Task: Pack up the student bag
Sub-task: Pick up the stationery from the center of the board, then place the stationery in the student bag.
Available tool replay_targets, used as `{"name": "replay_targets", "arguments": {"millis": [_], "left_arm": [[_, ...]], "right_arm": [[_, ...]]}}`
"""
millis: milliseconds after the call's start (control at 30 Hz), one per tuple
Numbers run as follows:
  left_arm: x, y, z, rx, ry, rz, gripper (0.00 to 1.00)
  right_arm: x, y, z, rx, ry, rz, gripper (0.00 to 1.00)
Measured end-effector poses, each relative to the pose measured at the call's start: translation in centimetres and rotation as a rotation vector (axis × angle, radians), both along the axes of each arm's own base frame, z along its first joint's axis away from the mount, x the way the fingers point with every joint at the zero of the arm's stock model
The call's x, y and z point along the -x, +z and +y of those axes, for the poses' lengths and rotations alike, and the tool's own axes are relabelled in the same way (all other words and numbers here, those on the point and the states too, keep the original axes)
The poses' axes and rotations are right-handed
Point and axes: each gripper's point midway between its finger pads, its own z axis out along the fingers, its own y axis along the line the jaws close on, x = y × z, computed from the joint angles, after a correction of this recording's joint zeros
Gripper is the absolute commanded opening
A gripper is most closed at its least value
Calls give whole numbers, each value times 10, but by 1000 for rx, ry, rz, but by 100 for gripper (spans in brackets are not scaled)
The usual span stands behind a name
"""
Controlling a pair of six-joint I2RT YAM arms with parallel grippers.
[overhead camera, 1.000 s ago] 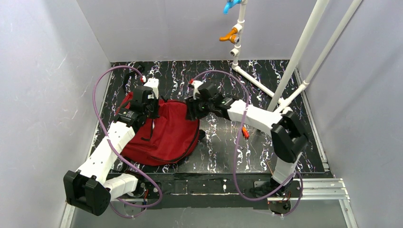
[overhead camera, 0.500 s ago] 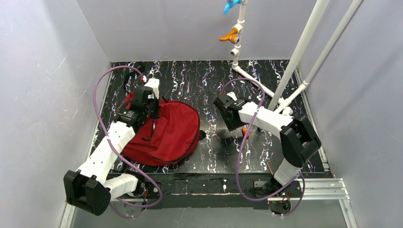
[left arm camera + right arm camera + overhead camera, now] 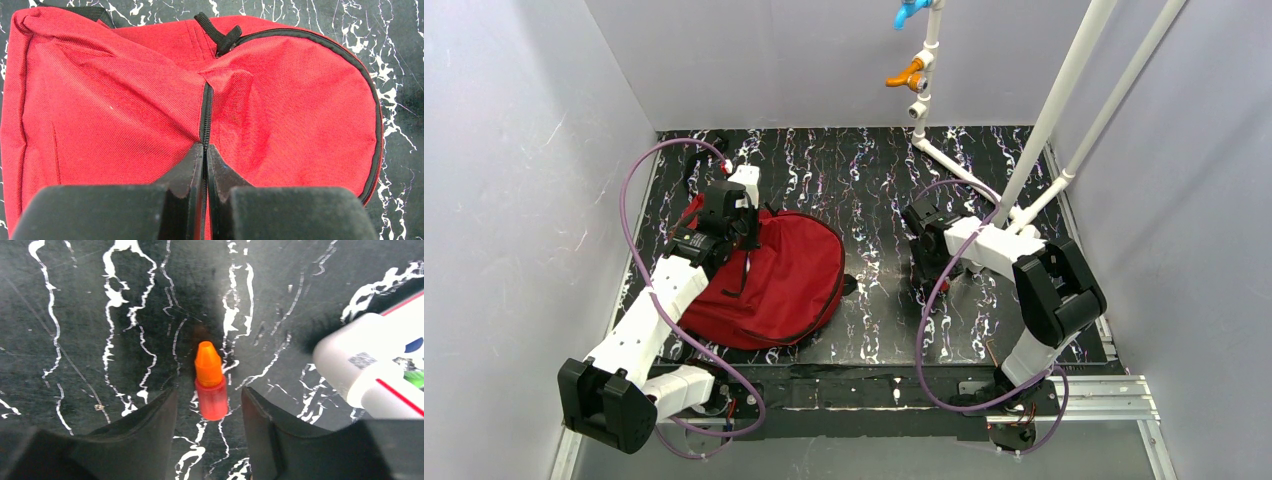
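The dark red student bag (image 3: 774, 280) lies at the left of the black marbled table, its zip closed as far as the views show. My left gripper (image 3: 742, 218) sits on the bag's middle. In the left wrist view the gripper (image 3: 205, 150) is shut on the bag's black zipper line (image 3: 206, 115); red fabric (image 3: 300, 100) fills the view. My right gripper (image 3: 926, 268) points down at the table, right of the bag. In the right wrist view it (image 3: 209, 396) is open, with a small red bottle with an orange cap (image 3: 210, 385) lying between the fingertips, untouched.
A white pipe fitting lies just right of the right gripper's fingers. A white pipe frame (image 3: 1044, 120) with an orange valve (image 3: 906, 73) stands at the back right. A small black item (image 3: 692, 170) lies at the back left. Grey walls close in on three sides.
My right arm has swung away from the bag's right edge, to the right, and now hangs over the small red bottle. The left arm and the bag have not moved.
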Motion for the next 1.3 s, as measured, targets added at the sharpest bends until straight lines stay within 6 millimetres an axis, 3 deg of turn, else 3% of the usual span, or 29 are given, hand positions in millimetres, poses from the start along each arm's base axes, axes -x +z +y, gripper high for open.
{"name": "replay_targets", "arguments": {"millis": [400,500,600,700,833,967,1100,1300], "left_arm": [[1,0,-1,-1,-2,2,0],[1,0,-1,-1,-2,2,0],[1,0,-1,-1,-2,2,0],[1,-1,-1,-1,-3,4,0],[1,-1,-1,-2,-4,5,0],[1,-1,-1,-2,-4,5,0],[1,-1,-1,-2,-4,5,0],[1,0,-1,-1,-4,0,0]], "right_arm": [[7,-10,26,-140,51,61,16],[8,-9,37,-199,61,72,13],[10,-5,66,-347,105,88,13],[18,17,114,-634,173,79,15],[32,76,193,-1055,311,74,14],[51,116,267,-1242,498,112,15],[66,130,322,-1318,578,142,15],[45,120,388,-1370,551,122,16]]}}
